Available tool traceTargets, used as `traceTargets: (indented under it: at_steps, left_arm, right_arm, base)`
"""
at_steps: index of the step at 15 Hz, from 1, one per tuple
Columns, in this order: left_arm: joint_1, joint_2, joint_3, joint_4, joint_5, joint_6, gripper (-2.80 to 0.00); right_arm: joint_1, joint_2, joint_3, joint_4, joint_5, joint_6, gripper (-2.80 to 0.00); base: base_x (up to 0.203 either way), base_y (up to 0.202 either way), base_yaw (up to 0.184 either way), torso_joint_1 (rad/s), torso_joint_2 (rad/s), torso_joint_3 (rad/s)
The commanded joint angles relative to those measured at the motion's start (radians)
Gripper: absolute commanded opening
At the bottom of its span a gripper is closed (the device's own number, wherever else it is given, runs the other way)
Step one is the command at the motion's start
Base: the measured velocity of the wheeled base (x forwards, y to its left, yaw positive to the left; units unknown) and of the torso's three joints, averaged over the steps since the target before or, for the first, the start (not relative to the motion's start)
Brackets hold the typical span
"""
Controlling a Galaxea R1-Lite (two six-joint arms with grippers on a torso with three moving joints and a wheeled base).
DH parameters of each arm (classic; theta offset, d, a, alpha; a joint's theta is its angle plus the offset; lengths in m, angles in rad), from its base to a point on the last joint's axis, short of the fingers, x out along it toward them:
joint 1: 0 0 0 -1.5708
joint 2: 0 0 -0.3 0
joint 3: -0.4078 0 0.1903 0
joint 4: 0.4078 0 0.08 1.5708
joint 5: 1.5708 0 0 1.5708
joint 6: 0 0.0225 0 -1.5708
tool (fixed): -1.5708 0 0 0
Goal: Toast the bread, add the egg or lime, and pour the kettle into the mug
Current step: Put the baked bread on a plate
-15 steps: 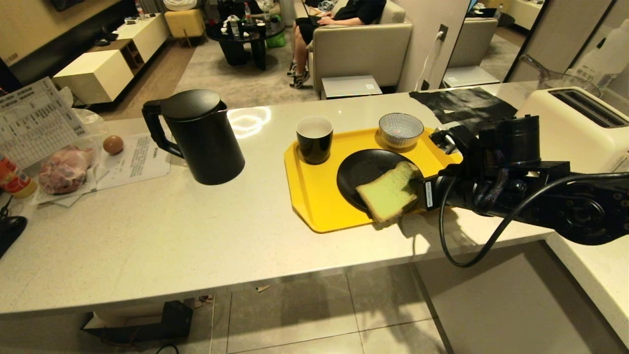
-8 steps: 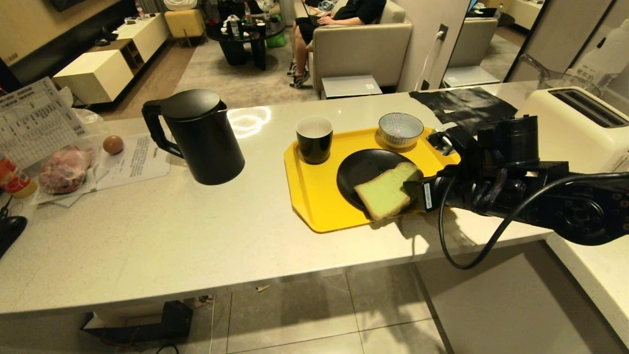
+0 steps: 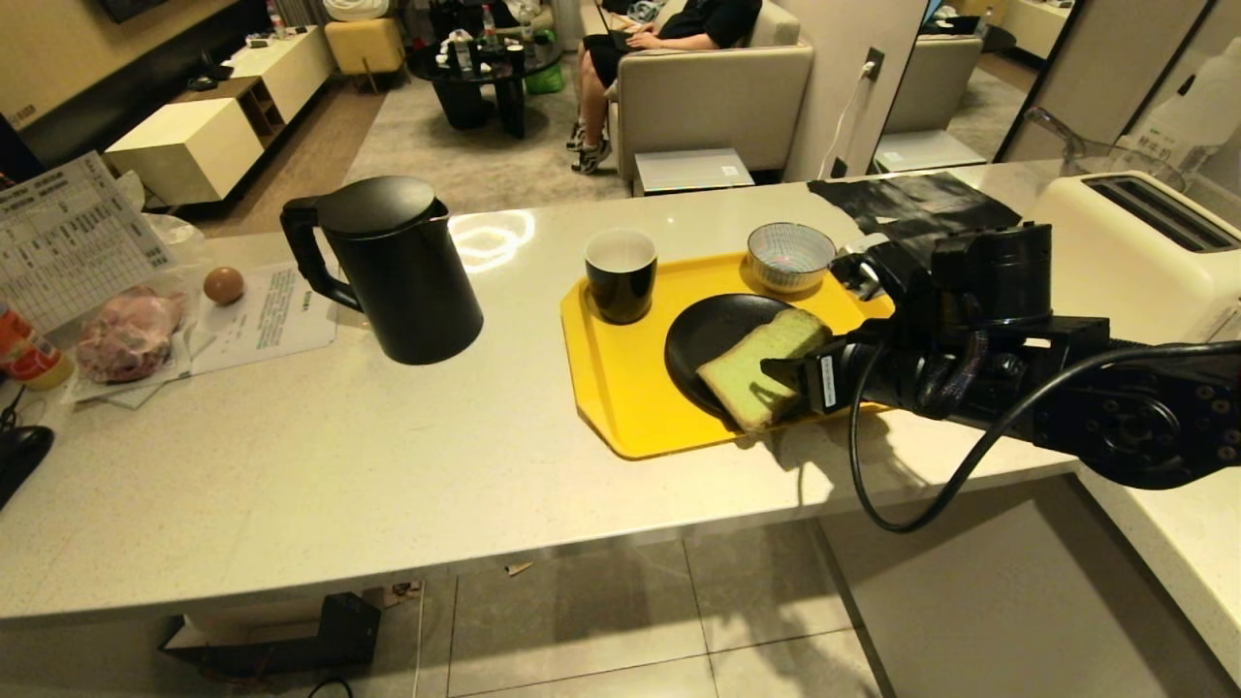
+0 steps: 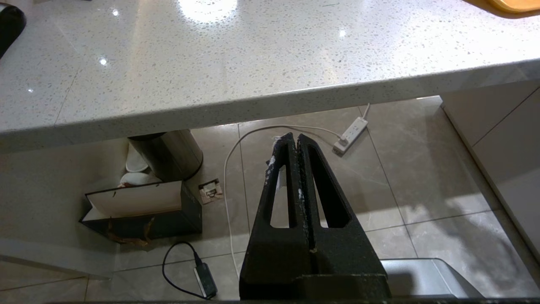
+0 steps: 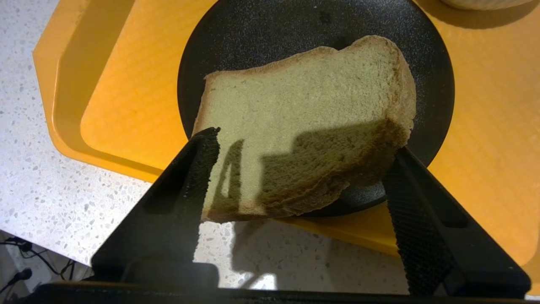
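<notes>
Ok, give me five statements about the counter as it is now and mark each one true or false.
1. The bread lies partly on the black plate. True.
2. The right gripper has its fingers spread on either side of the bread. True.
3. The egg sits in the striped bowl. False: it lies on a paper left of the kettle.
4. The mug stands on the yellow tray. True.
5. The left gripper is open above the tray. False: it is shut, below the counter edge, over the floor.
</notes>
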Motion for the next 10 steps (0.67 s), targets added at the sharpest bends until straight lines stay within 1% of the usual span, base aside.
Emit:
traceTargets:
  at_steps: [1, 3, 5, 8, 10]
  left_arm:
    - [0.001, -0.001, 0.000, 0.000, 0.000, -0.001, -2.80]
    - [0.001, 0.000, 0.000, 0.000, 0.000, 0.000, -2.80]
    - [0.000, 0.000, 0.000, 0.000, 0.000, 0.000, -2.80]
    - [0.001, 0.001, 0.000, 0.001, 0.000, 0.000, -2.80]
    - [0.001, 0.000, 0.000, 0.000, 0.000, 0.000, -2.80]
  right_arm:
    - [0.002, 0.008, -0.003, -0.003, -0.001, -0.002, 0.00]
    - [0.002, 0.020, -0.013, -0.006, -0.001, -0.005, 0.00]
    - [0.001, 0.041, -0.035, -0.037, -0.009, -0.007, 0.00]
    - [0.000, 0.076, -0.045, -0.118, -0.016, -0.043, 0.00]
    - [-0.001, 0.094, -0.045, -0.145, -0.017, -0.060, 0.00]
  base:
    - [0.000, 0.000, 0.000, 0.000, 0.00, 0.000]
    - [0.000, 0.000, 0.000, 0.000, 0.00, 0.000]
    - [0.000, 0.000, 0.000, 0.000, 0.00, 0.000]
    - [0.000, 0.000, 0.000, 0.000, 0.00, 0.000]
    - [0.000, 0.000, 0.000, 0.000, 0.00, 0.000]
